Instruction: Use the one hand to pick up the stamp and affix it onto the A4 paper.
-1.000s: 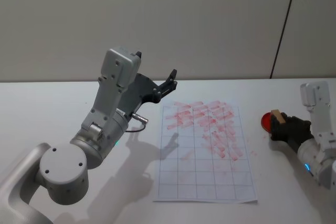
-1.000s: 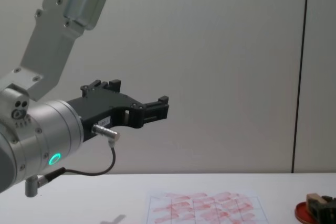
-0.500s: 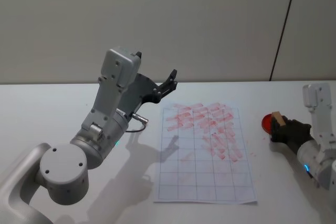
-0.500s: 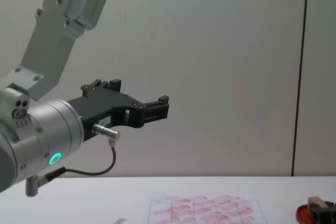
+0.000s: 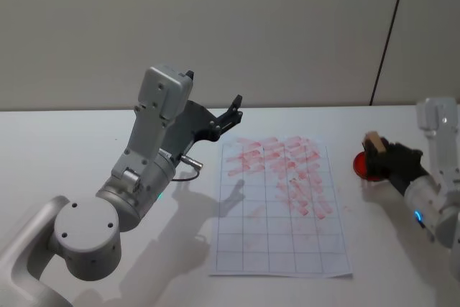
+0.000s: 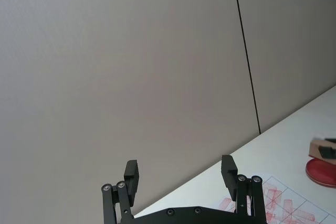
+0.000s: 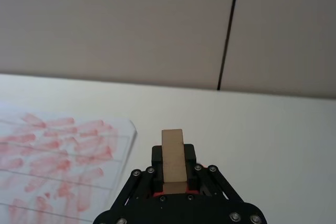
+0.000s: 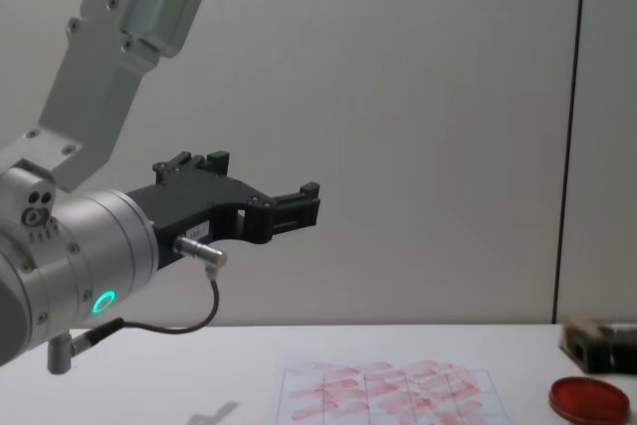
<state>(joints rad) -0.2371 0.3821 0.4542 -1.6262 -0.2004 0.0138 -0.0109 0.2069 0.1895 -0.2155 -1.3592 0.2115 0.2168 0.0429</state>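
The right gripper (image 7: 173, 167) is pinched on the stamp (image 7: 172, 148), 1 black finger (image 7: 157, 157) pressed to each broad side. The tan block stands upright, its upper end poking clear above the fingers. Its lower end is buried between them, so its underside cannot be seen. In the right wrist view, slivers of red at the base of the block are all that shows of the red dish (image 5: 360, 165).

The head view shows the whole layout. The held stamp is at the far right of the table (image 5: 65, 156), up off the surface and over the dish. It sits just beside the right edge of the A4 paper (image 5: 280, 210), not touching it. The sheet's upper grid cells are smeared red-pink, and its lower rows are blank.

From the side, the chest view shows what the head view cannot: a gap between the gripper and the dish below it. There the gripper is cut off by the right edge and the stamp is hard to make out. The sheet's near part is cropped at the bottom.

The left gripper (image 6: 179, 174) hangs raised, near the top-left corner of the paper, its 2 fingers spread wide and holding nothing. The left wrist view looks past them to the wall (image 6: 131, 66), with stamp, dish and a corner of the sheet small at its edge.
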